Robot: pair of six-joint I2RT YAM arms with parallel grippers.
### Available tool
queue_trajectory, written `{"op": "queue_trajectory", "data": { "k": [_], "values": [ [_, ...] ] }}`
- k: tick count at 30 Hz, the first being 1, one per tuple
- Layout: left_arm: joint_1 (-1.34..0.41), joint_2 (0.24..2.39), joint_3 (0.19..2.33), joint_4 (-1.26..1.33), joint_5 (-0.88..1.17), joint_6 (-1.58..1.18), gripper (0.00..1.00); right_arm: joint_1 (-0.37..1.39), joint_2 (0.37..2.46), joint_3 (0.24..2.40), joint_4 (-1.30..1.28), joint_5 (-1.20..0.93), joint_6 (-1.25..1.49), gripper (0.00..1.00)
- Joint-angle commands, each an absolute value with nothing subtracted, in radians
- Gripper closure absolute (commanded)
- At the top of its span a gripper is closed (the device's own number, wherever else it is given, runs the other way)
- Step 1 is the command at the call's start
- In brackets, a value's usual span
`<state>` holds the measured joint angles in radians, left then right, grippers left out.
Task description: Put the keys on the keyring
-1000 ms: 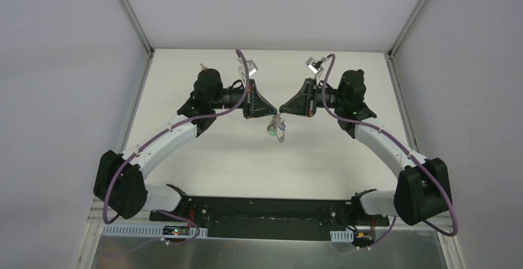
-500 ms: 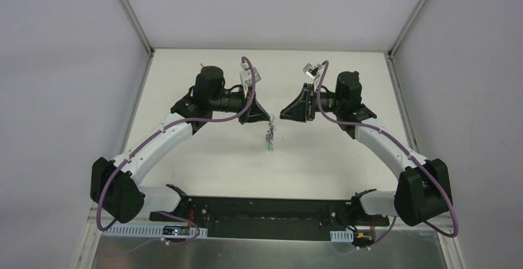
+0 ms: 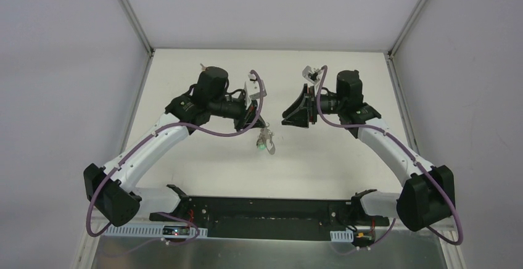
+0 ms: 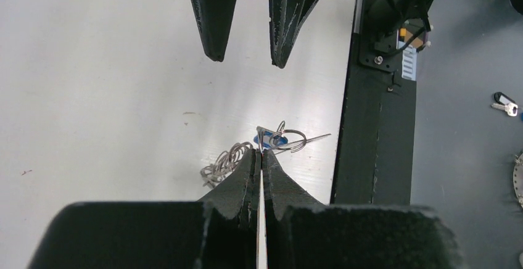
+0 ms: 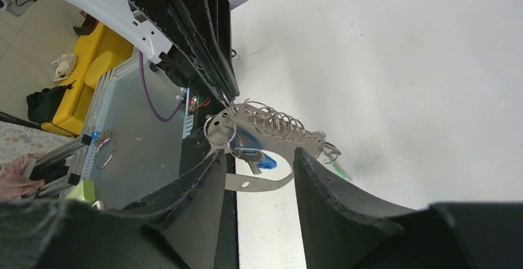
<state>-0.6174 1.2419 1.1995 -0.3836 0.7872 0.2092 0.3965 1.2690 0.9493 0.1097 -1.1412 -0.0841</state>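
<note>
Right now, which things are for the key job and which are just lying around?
For the job: keyring, pinched by the left gripper; blue key and green key hanging on it; open right gripper.
Just lying about: loose key off the table; spare ring on the metal sheet.

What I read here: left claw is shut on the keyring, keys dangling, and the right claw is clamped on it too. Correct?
One slip: the right claw is not clamped on it. The left wrist view shows it open and clear of the keyring. The rest holds: the left claw is shut on the keyring, with the keys dangling.
</note>
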Motion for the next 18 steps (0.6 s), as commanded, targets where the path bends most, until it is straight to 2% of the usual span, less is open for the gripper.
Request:
{"op": "queue_trajectory", "data": {
  "k": [1,18],
  "values": [
    [-0.639,1.222,1.261,-0.439,0.776,0.288,1.00,0.426,1.253,1.000,0.075,-1.176,-0.155,0.53],
    [-0.649,1.274,1.188,-0.262,0.894,0.099,1.00,0.544,1.293,1.046,-0.070,-1.097,-0.299,0.57]
  ]
}}
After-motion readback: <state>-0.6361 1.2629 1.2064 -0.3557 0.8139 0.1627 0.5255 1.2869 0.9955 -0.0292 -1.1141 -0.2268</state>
